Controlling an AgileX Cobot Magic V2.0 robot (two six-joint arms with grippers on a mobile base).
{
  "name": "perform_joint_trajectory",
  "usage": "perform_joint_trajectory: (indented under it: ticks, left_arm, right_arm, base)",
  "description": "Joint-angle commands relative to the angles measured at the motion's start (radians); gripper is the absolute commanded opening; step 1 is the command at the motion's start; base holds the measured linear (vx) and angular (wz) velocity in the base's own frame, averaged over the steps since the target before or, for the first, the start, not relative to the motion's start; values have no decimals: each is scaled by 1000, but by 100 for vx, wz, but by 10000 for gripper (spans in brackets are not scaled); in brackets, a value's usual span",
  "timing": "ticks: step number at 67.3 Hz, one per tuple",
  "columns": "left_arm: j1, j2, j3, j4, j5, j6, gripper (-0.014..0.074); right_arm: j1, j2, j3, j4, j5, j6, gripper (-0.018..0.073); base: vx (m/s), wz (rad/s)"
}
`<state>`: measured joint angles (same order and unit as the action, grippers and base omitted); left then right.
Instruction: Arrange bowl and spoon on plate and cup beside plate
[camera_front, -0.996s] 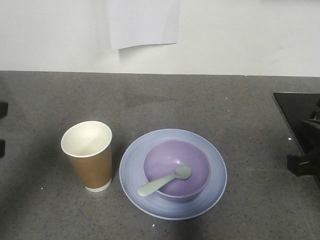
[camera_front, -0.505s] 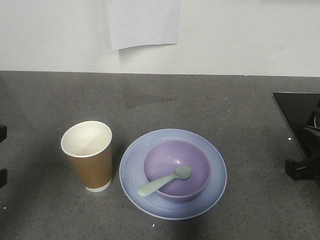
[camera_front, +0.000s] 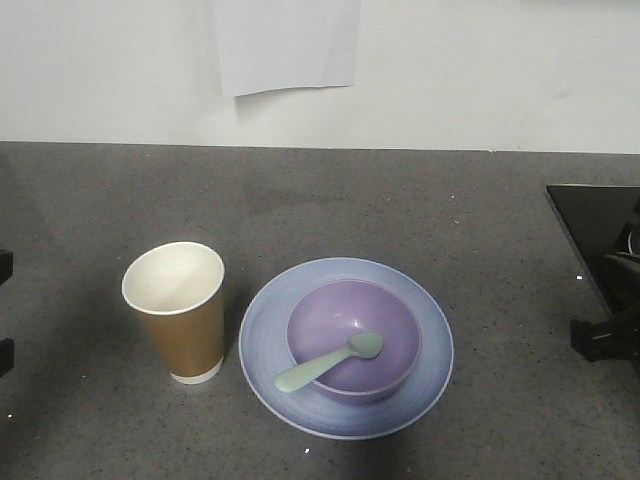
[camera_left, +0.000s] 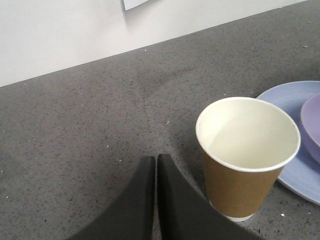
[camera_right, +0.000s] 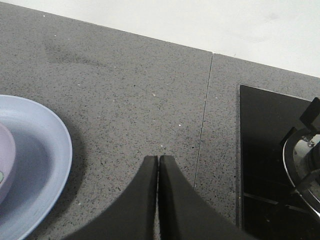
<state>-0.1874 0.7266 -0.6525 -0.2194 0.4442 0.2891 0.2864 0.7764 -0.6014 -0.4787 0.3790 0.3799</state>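
Observation:
The pale blue plate (camera_front: 270, 345) lies on the grey counter with the lavender bowl (camera_front: 345, 320) standing on it. A mint-green spoon (camera_front: 327, 363) rests in the bowl, its handle over the front-left rim. The brown paper cup (camera_front: 178, 310) stands upright just left of the plate. My left gripper (camera_left: 156, 159) is shut and empty, left of the cup (camera_left: 245, 160) and apart from it; the plate (camera_left: 292, 100) and bowl (camera_left: 312, 125) show at the right edge. My right gripper (camera_right: 158, 159) is shut and empty over bare counter, right of the plate (camera_right: 45, 155).
A black cooktop (camera_front: 590, 225) with a burner (camera_right: 302, 160) sits at the right. A counter seam (camera_right: 205, 110) runs beside it. A white wall with a sheet of paper (camera_front: 287, 45) backs the counter. Dark arm parts show at the left edge (camera_front: 5, 265) and right edge (camera_front: 608, 335).
The dark arm parts at both edges of the front view have drawn back slightly and lowered. Cup, plate, bowl and spoon have not moved.

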Motion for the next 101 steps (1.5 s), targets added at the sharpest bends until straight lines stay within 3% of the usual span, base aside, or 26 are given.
perform_joint_trajectory:
  ticks: [1,13,26,36,55,68,90,97,101]
  left_arm:
    - [-5,-17,28,10,-123,-2,-8]
    - [-7,-115,286,-41,-392,-5,-8]
    - [-3,-297,535,-46,-574,-4,-8]
    - [43,-423,673,-47,-685,-6,-8]
    - [171,-623,672,-38,-475,32,-8]
    - [172,-757,672,-38,-374,32,-8]
    - [172,-729,672,-45,-389,12,-8]
    - [172,-731,672,37,-391,-60,-8]
    - [172,-731,672,122,-391,-148,-8]
  right_arm:
    - [-5,-2,-29,-23,-68,-3,-6]
    - [-5,-2,-29,-23,-68,-3,-6]
    - [-5,-2,-29,-23,-67,-3,-6]
    - [-5,-2,-29,-23,-67,-3,-6]
    - [-5,-2,-29,-24,-68,-3,-6]
    - [-5,-2,-29,-26,-67,-3,-6]
    - [-5,-2,-29,-26,-67,-3,-6]
    - [-5,-2,-29,-26,-67,-3,-6]
    - [-5,-2,-29,-26,-67,-3,-6]
  base:
    - [0,0]
    - [0,0]
    - [0,0]
    - [0,0]
    - [0,0]
    - [0,0]
    - [0,0]
    - [0,0]
    - [0,0]
